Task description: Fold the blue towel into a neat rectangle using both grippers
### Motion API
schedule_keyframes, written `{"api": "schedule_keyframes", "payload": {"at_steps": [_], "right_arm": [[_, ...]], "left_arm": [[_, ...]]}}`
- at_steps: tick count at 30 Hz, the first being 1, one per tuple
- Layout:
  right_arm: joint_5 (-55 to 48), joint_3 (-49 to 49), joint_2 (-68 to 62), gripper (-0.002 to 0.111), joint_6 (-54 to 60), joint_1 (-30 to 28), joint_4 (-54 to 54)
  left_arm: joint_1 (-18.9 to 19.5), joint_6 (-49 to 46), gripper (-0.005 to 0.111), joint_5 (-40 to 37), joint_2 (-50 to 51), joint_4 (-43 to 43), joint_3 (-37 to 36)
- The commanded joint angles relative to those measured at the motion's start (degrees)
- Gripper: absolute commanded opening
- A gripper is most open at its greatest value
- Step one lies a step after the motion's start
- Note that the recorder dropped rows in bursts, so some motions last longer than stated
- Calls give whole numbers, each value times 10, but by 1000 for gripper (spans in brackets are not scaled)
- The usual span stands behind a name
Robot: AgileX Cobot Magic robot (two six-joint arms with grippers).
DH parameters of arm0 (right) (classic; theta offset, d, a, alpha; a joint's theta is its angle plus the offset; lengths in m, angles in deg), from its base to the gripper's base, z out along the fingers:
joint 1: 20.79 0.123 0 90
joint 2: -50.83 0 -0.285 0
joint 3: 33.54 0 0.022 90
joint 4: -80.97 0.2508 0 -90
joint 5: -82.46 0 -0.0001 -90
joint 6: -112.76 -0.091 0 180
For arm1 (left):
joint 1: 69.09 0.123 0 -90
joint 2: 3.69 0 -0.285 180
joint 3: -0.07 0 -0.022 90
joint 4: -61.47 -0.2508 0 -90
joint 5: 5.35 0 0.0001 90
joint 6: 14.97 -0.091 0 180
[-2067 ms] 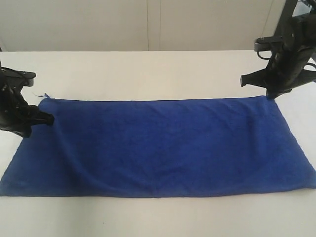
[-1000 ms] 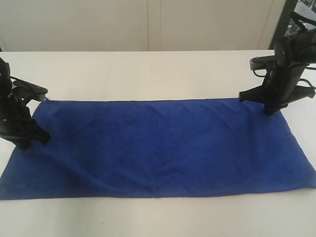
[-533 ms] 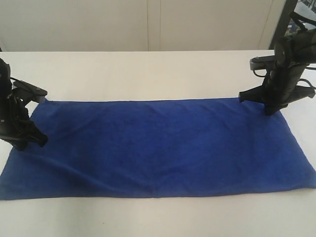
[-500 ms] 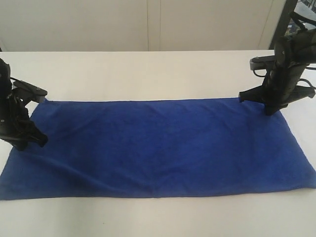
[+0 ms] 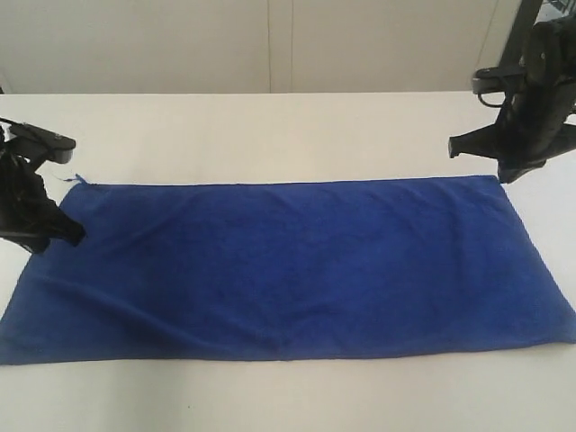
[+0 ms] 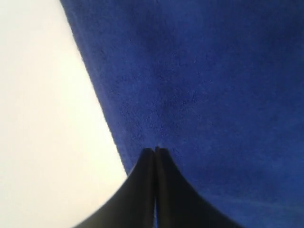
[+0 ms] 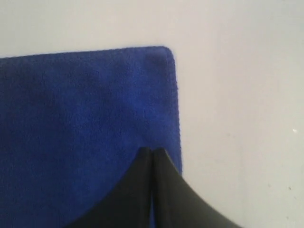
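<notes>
Left gripper and right gripper: both closed, pinching nothing.
I had the left fingertips pressed together at the left short edge of the blue towel and the right ones over its far right corner. The towel lay spread flat, lengthwise, on the white table.

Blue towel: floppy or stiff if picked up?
Likely floppy: the blue towel lies flat with soft ripples near one end, so it should drape. Its fuzzy surface probably drags on the table rather than sliding.
</notes>
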Motion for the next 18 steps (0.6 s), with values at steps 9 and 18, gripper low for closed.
{"api": "schedule_keyframes", "payload": {"at_steps": [9, 18], "right_arm": [[-104, -81, 106, 0, 58, -3, 48], [-58, -225, 173, 0, 61, -3, 79]], "left_arm": [[-3, 2, 0, -115, -89, 116, -50], [-49, 3, 0, -58, -99, 117, -152]]}}
